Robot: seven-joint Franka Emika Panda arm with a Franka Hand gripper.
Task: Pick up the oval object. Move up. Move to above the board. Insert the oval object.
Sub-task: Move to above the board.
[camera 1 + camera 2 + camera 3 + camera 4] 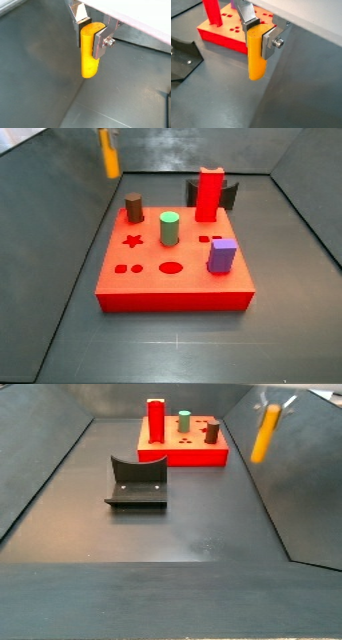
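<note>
My gripper (93, 34): clenched on the peg (89, 55), one silver finger (101, 44) on each side of its upper end; both wrist views show this. In both side views only the tip of the gripper shows at the top edge.
Peg: one, yellow-orange, slim, hanging upright from my gripper with its lower end free, clear of the floor. In a side view it hangs at the far left (110, 156), well apart from the board (174, 293); in a side view it hangs to the right of the board (267, 434).
Board: one flat red slab on the floor (174, 353), also seen in a wrist view (219, 36) and a side view (187, 454).
Pieces standing in the board: four. One tall red block (210, 195) at the far right, one brown cylinder (135, 208) at the far left, one green cylinder (170, 229) between them and nearer, one purple block (222, 255) at the near right.
Open holes I can count in the board: one star (132, 241), one large oval (170, 268), one small square and one small round one (126, 269) at the near left, two small squares (210, 238) right of the green cylinder.
Fixture: one, dark, on the floor near the middle in a side view (136, 482), well apart from the board; in a side view it shows behind the red block (235, 194).
</note>
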